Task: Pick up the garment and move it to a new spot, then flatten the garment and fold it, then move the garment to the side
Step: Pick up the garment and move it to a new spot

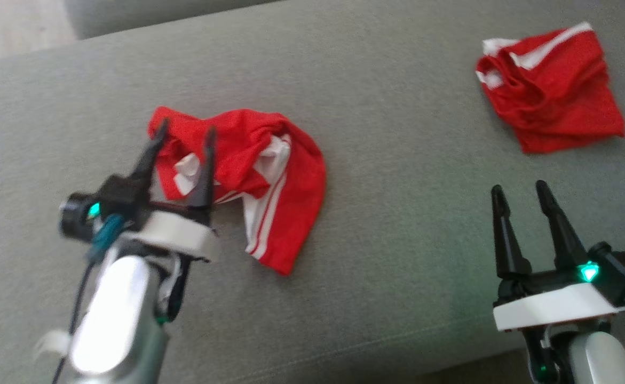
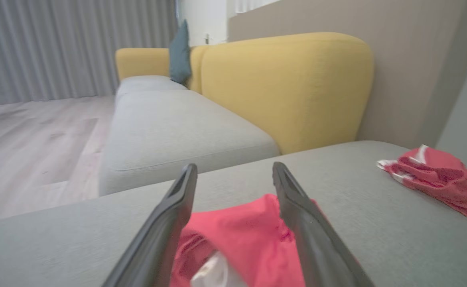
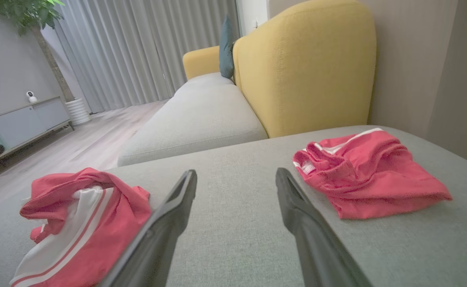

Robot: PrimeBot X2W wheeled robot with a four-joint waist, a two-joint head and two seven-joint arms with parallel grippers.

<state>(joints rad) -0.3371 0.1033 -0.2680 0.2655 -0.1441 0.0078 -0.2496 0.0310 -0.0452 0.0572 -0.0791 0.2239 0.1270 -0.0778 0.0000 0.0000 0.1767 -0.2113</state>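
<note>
Grey seat cushion [image 1: 387, 224] spans the head view, w/ a crumpled garment [image 1: 269, 176], red w/ white stripes, lying bunched on it at approx 9 o'clock from centre. 2nd garment [image 1: 552, 90], same red & white, roughly folded, sits well apart at 2 o'clock near the cushion's far edge. L gripper [image 1: 184, 137] comes in from 8 o'clock, blurred, its two dark fingers spread wide over the crumpled garment's near-left part; the tips overlap the red cloth, but whether they touch it I can't tell. L wrist view: fingers apart, red fabric & a bit of white showing low between them, nothing pinched, cloth slack on the cushion. R gripper [image 1: 519, 189] is at 4 o'clock, fingers pointing to 12, also wide, nothing between them but bare grey fabric. It is clear of both garments. R wrist view: crumpled garment at 8 o'clock, 2nd garment at 3 o'clock, bare cushion between. Bkgd there: yellow backrest [image 3: 305, 67] at 1 o'clock w/ a teal pillow [image 3: 226, 48] beside it, grey curtains [image 3: 137, 48] at 11 o'clock, pale wood floor [image 3: 97, 135], a plant [image 3: 22, 12] at top left, a low cabinet [image 3: 26, 119] at 9 o'clock.
</note>
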